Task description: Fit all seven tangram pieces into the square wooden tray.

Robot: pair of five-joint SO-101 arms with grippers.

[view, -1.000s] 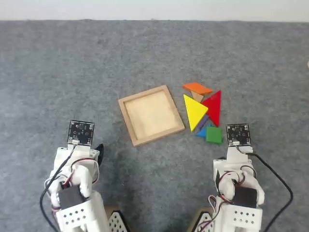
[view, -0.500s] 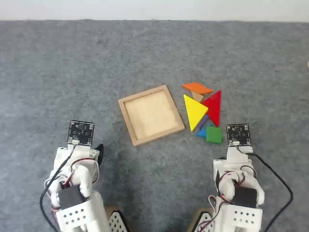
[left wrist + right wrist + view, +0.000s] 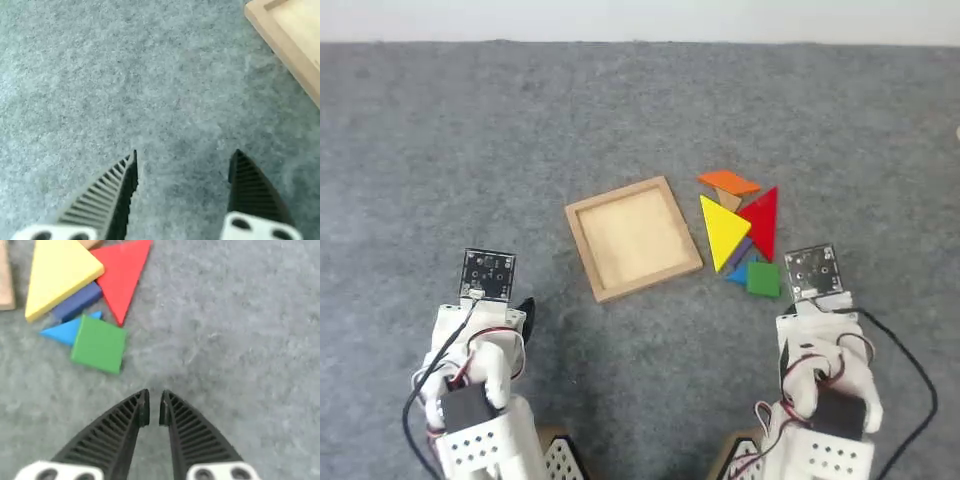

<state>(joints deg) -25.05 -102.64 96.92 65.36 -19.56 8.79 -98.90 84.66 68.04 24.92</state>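
Tray [image 3: 651, 283], pale wood with a raised rim, lies askew on the grey mat [image 3: 470, 130], its floor bare. The pieces cluster just right of it: yellow triangle [image 3: 720, 228] beside the rim, red triangle [image 3: 762, 220], orange piece [image 3: 728, 182], green square [image 3: 763, 279], small blue triangle [image 3: 738, 271], and a dark blue piece [image 3: 741, 250], perhaps a parallelogram, half under the yellow. Left gripper [image 3: 185, 155] gapes wide near the tray's corner; right gripper [image 3: 153, 392], jaws almost together, hangs just short of the green square

The right arm [image 3: 823, 365] has leaned forward, carrying its tool [image 3: 154, 403] slightly nearer the green square [image 3: 98, 343].
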